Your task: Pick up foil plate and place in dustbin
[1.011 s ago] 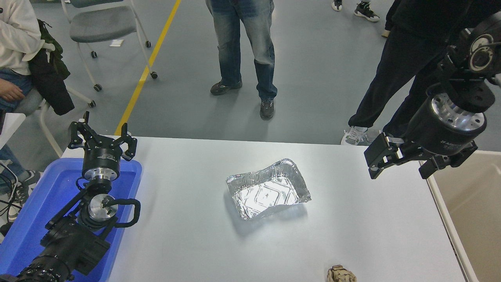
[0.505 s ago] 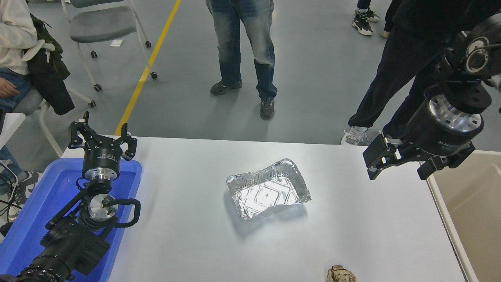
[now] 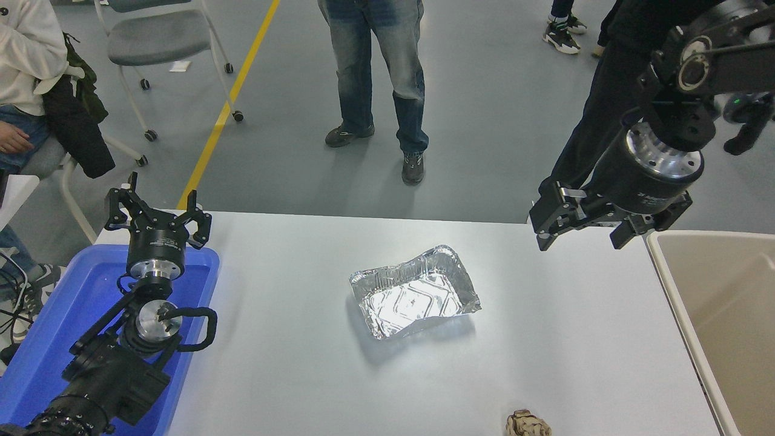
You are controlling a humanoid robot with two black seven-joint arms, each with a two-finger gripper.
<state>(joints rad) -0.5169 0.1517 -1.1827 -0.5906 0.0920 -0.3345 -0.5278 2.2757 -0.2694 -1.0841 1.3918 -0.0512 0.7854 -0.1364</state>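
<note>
My right pincer (image 3: 584, 233) hangs in the upper right of the frame, over the far right corner of the white table (image 3: 545, 363). Its two fingers are spread apart, tips pointing down, with nothing between them. The wrist above it shows a bright metal ring.

The foil plate (image 3: 415, 292) lies in the middle of the frame, flat on the table, open side up, rim crumpled at the far edge (light glares off the embossed bottom). It sits well apart from my right pincer, below and to the left of it in the picture. Nothing touches it.

The dustbin (image 3: 720, 315) fills the right edge of the frame, beside the table's right side, pale rim and tan inside visible. Only part of it shows.

My left pincer (image 3: 158, 213) is parked at the left of the frame, fingers spread, above the far end of a blue tray (image 3: 72, 303).

A small tan paper ball (image 3: 528, 424) sits at the bottom edge, right of centre.

People stand along the top of the frame; a person in jeans (image 3: 378, 72) stands at top centre.
</note>
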